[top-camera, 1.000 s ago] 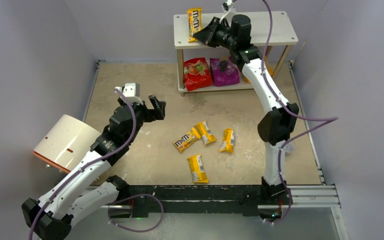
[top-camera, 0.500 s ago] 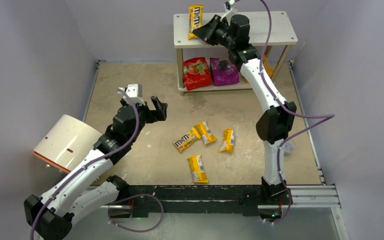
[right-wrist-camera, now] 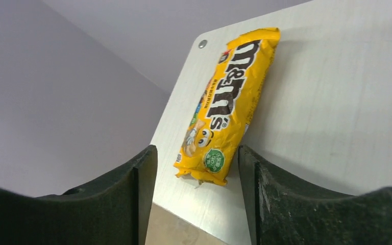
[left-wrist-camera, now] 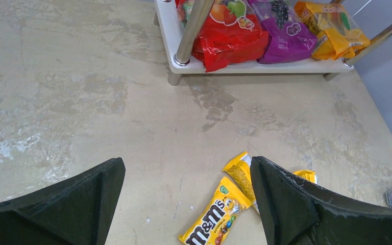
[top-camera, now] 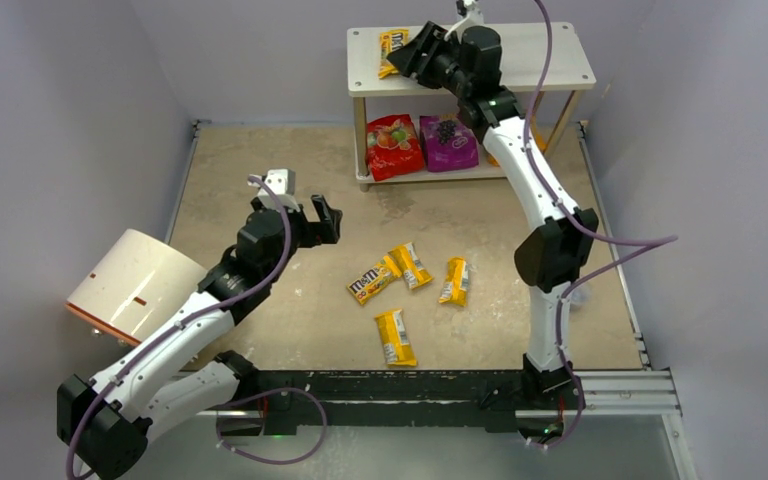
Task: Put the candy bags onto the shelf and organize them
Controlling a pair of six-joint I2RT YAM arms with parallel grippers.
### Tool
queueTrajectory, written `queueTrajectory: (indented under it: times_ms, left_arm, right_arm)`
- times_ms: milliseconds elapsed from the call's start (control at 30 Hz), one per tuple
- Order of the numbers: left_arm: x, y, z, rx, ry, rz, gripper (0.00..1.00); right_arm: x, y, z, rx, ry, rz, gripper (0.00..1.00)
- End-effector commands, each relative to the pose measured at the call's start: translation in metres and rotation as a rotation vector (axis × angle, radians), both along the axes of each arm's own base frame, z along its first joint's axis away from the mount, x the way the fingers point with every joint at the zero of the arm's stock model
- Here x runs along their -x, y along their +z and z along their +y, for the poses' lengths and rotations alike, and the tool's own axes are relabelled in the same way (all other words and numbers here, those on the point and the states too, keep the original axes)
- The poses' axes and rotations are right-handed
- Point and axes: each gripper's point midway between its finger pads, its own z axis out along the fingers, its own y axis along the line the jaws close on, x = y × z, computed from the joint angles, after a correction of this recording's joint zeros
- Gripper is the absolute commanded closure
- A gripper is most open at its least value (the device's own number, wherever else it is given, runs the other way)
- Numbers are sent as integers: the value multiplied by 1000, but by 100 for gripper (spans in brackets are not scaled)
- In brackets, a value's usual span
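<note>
The white two-tier shelf (top-camera: 560,60) stands at the back. One yellow M&M's packet (top-camera: 392,45) lies flat on its top tier near the left corner. My right gripper (top-camera: 415,55) is open just to the right of it; in the right wrist view the packet (right-wrist-camera: 229,97) lies free ahead of the open gripper (right-wrist-camera: 198,168). The red pouch (top-camera: 394,146) and purple pouch (top-camera: 447,142) sit on the lower tier, with the orange pouch (left-wrist-camera: 329,25) beside them. Several yellow packets (top-camera: 372,283) lie on the floor mid-table. My left gripper (top-camera: 322,220) is open and empty, left of them; one packet (left-wrist-camera: 217,217) lies below it.
A white cylinder with an orange rim (top-camera: 135,285) lies at the left by the left arm. A small clear plastic object (top-camera: 578,295) sits by the right arm. Purple-grey walls close in the back and both sides. A metal rail (top-camera: 620,385) runs along the near edge.
The yellow packet, held upright over the shelf corner before, now lies flat on the top tier, free of the right gripper. My left gripper has moved a little right and forward.
</note>
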Motion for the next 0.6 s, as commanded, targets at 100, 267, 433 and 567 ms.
queueTrajectory:
  times_ms: [100,267,433,567]
  left_arm:
    - [-6,4,-14,21,-51,-43,1]
    - [-11,-4,-30,25,-112,-31,0]
    - [-18,-18,-45,18,-169,-44,0]
    - [-26,-36,-56,23,-201,-54,0]
  right_arm:
    - [18,22,-45,98,-184,-20,27]
    - [32,43,-69,168,-261,-81,2]
    - [57,73,-86,196,-292,-159,1]
    - [83,98,-107,235,-339,-228,1]
